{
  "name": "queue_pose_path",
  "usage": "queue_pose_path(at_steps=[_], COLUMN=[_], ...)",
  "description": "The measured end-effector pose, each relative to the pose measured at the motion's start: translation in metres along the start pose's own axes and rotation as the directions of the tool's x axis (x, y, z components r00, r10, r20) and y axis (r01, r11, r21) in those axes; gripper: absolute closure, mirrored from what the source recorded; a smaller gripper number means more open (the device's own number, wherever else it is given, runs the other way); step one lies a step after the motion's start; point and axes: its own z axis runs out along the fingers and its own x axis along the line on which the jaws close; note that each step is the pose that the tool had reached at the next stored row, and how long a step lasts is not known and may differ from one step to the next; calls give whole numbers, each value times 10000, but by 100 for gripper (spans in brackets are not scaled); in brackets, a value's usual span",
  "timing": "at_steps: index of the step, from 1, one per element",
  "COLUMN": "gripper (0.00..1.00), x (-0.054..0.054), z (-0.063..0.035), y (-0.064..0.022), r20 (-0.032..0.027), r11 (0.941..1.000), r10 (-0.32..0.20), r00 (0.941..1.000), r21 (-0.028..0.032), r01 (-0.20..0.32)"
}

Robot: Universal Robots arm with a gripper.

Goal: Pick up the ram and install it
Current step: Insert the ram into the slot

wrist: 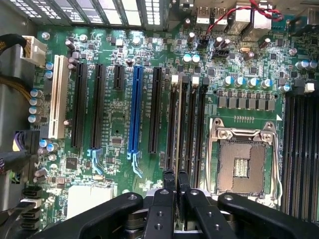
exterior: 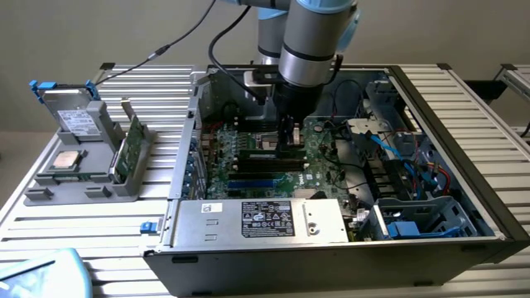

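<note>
In the wrist view the ram point(wrist: 178, 124) shows edge-on as a thin pale strip. It runs along one of the black memory slots beside the CPU socket point(wrist: 242, 162). My gripper point(wrist: 175, 181) is shut on the ram's near end, with its two black fingers pressed close on either side. In the exterior view the gripper point(exterior: 290, 141) reaches straight down into the open computer case point(exterior: 463, 124), onto the motherboard's memory slots point(exterior: 265, 161). I cannot tell whether the stick is seated in the slot or just above it.
A blue expansion slot point(wrist: 134, 112), black slots and a white slot point(wrist: 59, 97) lie on the board. The power supply point(exterior: 265, 220) fills the case front, with cables point(exterior: 398, 155) at the exterior view's right. Outside the case, a grey holder point(exterior: 83, 180) carries a green card point(exterior: 128, 149), a processor point(exterior: 66, 160) and a drive point(exterior: 74, 115).
</note>
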Motion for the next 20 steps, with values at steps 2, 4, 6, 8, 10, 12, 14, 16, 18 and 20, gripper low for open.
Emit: queue_pose_path(at_steps=[2,4,6,8,10,12,14,16,18,20], gripper=[87,87,87,87,87,87,87,87,87,87], x=[0,0,-1,-1,-1,-1,0,2,6,13], z=[15,32,46,54,62,67,72,78,84,89], y=[5,4,3,3,4,4,3,3,3,2], r20=[-16,-32,-49,-55,-64,-73,-80,-85,-87,-90], r11=[10000,10000,10000,10000,10000,10000,10000,10000,10000,10000], r10=[-1,-6,-8,-10,-10,-9,-9,-7,-6,-7], r00=[10000,10000,10000,10000,10000,10000,10000,10000,10000,10000], r21=[1,1,1,1,1,0,0,-1,0,-1], r01=[1,6,8,11,10,9,9,7,6,7])
